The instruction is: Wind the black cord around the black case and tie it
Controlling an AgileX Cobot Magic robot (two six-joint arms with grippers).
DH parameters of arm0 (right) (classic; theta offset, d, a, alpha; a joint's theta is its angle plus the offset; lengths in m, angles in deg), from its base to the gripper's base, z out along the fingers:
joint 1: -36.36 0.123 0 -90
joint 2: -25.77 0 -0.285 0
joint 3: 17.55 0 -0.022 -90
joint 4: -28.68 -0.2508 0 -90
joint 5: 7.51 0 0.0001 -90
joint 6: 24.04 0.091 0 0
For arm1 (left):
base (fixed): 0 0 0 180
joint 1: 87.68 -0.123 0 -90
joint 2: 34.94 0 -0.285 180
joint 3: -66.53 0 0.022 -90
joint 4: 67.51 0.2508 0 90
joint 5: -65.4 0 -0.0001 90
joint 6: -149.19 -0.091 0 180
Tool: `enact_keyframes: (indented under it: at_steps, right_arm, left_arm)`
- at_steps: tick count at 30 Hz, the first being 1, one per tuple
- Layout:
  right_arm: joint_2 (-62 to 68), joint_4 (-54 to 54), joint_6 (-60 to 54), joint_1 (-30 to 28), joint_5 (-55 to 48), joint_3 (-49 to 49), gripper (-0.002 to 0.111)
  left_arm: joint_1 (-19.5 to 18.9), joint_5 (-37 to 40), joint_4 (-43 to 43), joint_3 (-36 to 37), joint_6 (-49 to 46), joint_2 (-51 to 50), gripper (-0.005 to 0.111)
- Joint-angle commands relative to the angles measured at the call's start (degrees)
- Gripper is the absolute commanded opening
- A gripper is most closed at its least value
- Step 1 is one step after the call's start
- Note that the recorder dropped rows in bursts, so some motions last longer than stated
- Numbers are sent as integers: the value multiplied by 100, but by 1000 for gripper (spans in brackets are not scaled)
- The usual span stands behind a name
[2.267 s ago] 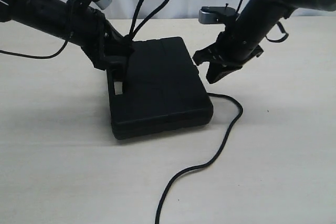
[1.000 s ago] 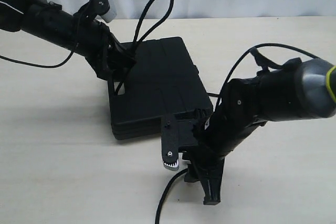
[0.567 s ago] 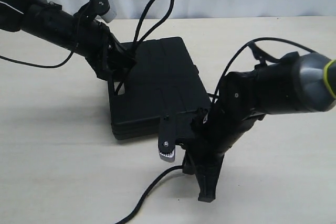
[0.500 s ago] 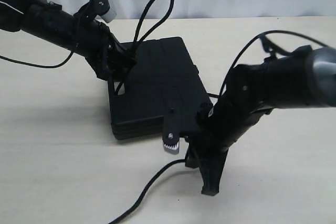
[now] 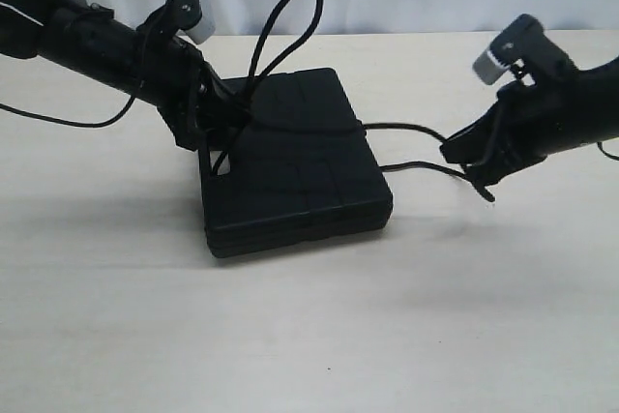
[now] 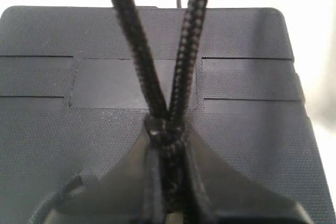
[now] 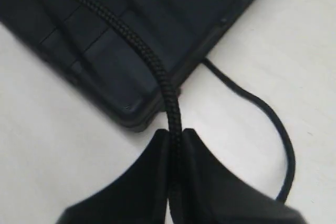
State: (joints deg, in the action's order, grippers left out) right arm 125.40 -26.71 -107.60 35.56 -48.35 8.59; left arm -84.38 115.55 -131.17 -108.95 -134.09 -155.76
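The black case point(image 5: 295, 176) lies flat in the middle of the table. My left gripper point(image 5: 224, 113) is at its far left edge, shut on the black cord point(image 5: 290, 7) where two strands meet; a tall loop stands up above it. In the left wrist view the two braided strands point(image 6: 131, 51) rise from the shut gripper point(image 6: 167, 135) over the ribbed lid point(image 6: 241, 82). From there the cord runs across the lid and off the right edge to my right gripper point(image 5: 456, 154), which is shut on it in the air. In the right wrist view the cord point(image 7: 131, 40) enters the shut gripper point(image 7: 175, 134) past the case's corner point(image 7: 136, 114).
A second stretch of cord point(image 5: 416, 166) leaves the case's right side low down and hangs past the right gripper. A thin robot cable point(image 5: 58, 121) trails on the pale table point(image 5: 290, 336) at the left. A white backdrop closes the back.
My right gripper has shut on the cord in front of the case and swung up and to the right, drawing the cord across the lid. The left gripper has moved down slightly.
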Motion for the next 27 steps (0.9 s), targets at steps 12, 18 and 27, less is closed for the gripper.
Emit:
enact_keyframes:
  at_steps: [12,18,27]
  right_arm:
    - [1292,-2944,-2123,-1272,-1656,-1,4]
    - [1343,-2846,-2704,-1272,-1798,-1,4]
    - [1343,-2875,-3308,-1272,-2393,-16,4]
  left_arm:
    - [3,459,3,-5,-334,-12,0]
    - [3,578,3,-5,-334,-25,0]
    - [-9,846,214,-5,-334,-25,0]
